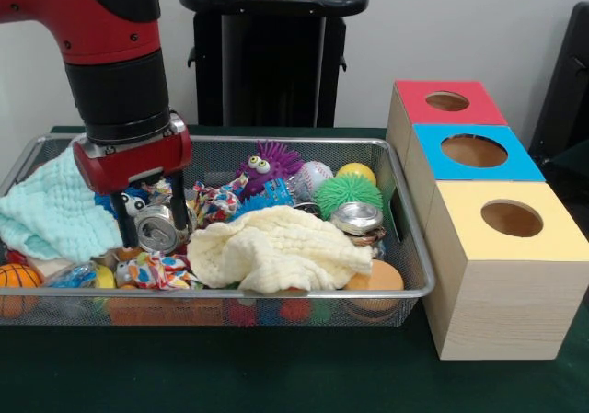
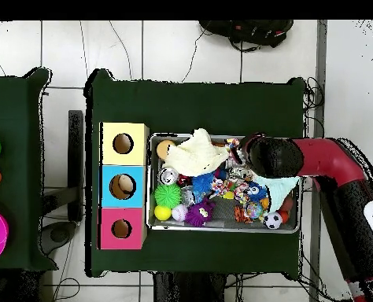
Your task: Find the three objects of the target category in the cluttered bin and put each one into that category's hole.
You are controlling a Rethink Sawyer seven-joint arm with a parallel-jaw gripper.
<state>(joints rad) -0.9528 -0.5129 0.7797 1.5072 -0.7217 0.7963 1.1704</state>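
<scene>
No brand, label or lettering can be read on anything here. The bin (image 1: pixel 405 218) sits on the dark green bench (image 1: pixel 276 367), its long axis running across the front view, side to side, open face up; from overhead that same length runs left to right. It is heaped with clutter: a pale yellow cloth (image 1: pixel 276 252) lying on top near the front rim, a mint cloth (image 1: pixel 51 212) draped over the opposite end, a purple spiky toy with googly eyes (image 1: pixel 265 166), a green spiky ball (image 1: pixel 348 192), a yellow ball (image 1: pixel 357 171) and a silver can (image 1: pixel 356 217). Just beside one short end of the bin stand three wooden boxes in a row, topped red (image 1: pixel 448 103), blue (image 1: pixel 474 152) and yellow (image 1: pixel 511 220), each with a round hole. The red and black arm (image 1: pixel 115 63) reaches down into the bin, and the gripper (image 1: pixel 155 222) is open around a second silver can (image 1: pixel 158 231), one dark finger either side. Behind the bench are a plain pale wall and the black pedestal (image 1: pixel 271 54); from overhead the floor is light tile with cables trailing across it.
</scene>
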